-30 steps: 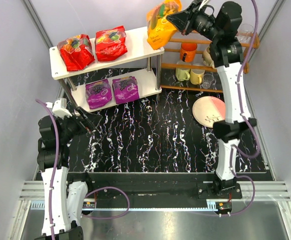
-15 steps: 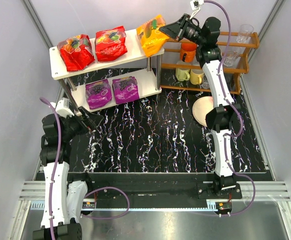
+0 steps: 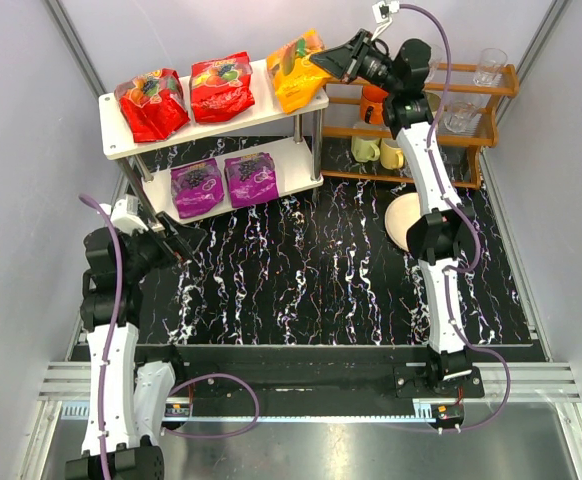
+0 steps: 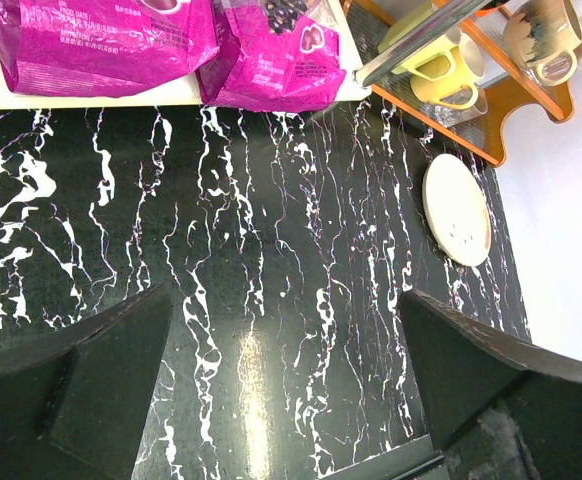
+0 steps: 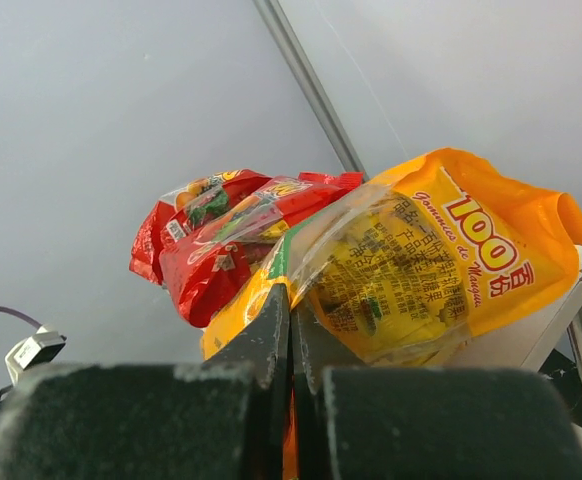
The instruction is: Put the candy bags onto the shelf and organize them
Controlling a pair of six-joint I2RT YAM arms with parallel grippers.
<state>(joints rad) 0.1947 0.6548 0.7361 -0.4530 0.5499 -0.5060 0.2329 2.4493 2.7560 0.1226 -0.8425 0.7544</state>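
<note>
The right gripper (image 3: 319, 60) clamps the orange bag (image 3: 293, 75) by its edge, resting it on the shelf's (image 3: 261, 113) right end to complete the top row.

Lighting's bright and even, soft light from overhead, nothing harsh. From the top camera, shadows barely show on the black marbled table (image 3: 321, 270), and the red bags (image 3: 186, 95) have small shiny spots. On the left wrist camera there's a pale smear of glare on the tabletop, and the fingers (image 4: 81, 390) of the left gripper (image 4: 286, 305) are dark and fuzzy up close. On the right wrist camera the right gripper (image 5: 291, 340) is a black blur too, but the orange bag (image 5: 451, 270) is sharp, with a sheen on its plastic.
</note>
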